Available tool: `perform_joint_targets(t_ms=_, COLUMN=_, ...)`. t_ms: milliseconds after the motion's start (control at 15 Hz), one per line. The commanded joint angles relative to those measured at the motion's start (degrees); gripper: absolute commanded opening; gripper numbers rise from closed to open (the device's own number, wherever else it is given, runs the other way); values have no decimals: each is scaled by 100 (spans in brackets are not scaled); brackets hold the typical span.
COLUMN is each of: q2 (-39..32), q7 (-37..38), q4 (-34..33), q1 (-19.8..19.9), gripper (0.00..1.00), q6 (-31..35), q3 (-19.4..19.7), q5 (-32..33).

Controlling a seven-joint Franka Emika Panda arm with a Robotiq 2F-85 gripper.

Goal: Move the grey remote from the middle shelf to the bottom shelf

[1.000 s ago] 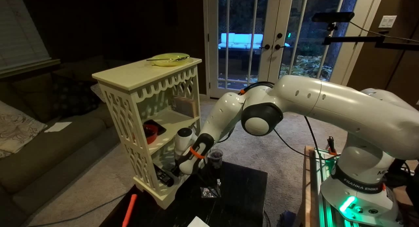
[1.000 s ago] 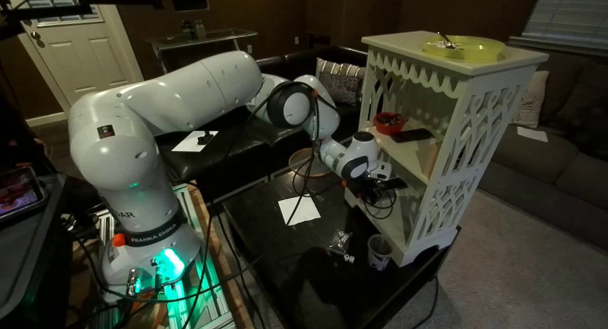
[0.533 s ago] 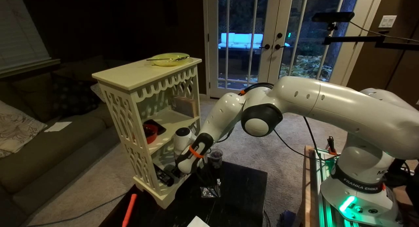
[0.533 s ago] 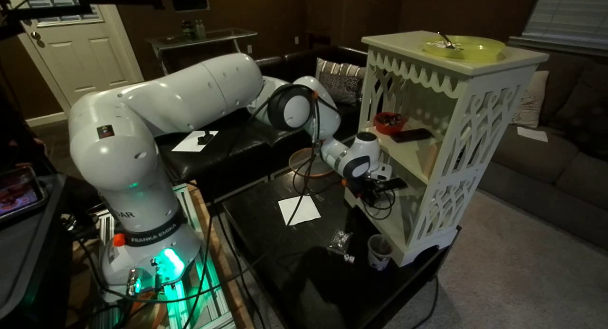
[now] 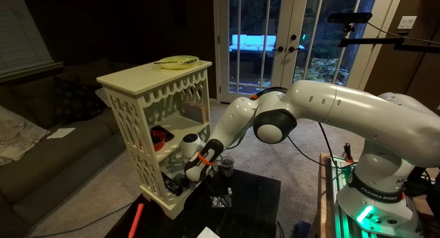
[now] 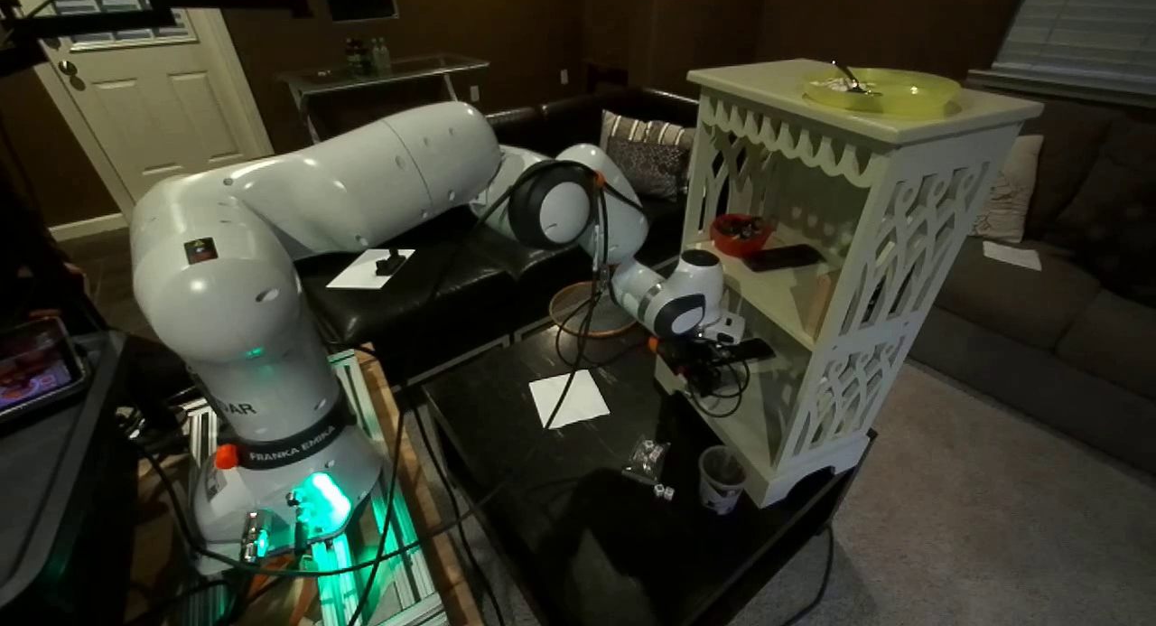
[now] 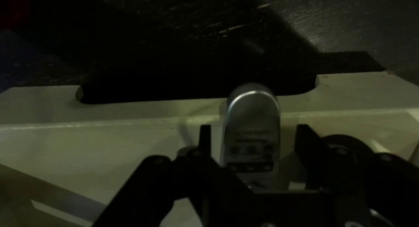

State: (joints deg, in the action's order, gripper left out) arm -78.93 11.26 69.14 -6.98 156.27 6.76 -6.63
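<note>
Above the gripper [image 7: 252, 138], a red bowl [image 6: 736, 244] sat beside a thin black slab [image 6: 786, 257] — higher still, a yellow plate [image 6: 917, 90] held a silver utensil [image 6: 849, 75]. Below the gripper lay a black table [image 6: 582, 459], bearing a white sheet [image 6: 582, 402], a clear bag [image 6: 646, 462] and a cup [image 6: 722, 493].

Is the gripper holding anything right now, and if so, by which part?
Nothing is held: in the wrist view, the gripper is open around the grey remote, with a gap showing on either side.
</note>
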Motion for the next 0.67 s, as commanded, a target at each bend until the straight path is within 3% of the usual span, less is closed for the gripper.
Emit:
perform_joint_targets(t_ms=0, q2=-96, q7=179, q4=-223, q1=47, gripper=98, q6=-175, q3=-47, q5=108)
perform_joint_targets(t_ms=267, q2=242, q7=264, q4=379, q1=-96, gripper=100, q6=125, q3=43, q5=-75)
perform_joint_targets(t_ms=600, q2=740, q7=521, q4=1775, q1=-346, gripper=100, q6=1380, q3=-47, q5=-210)
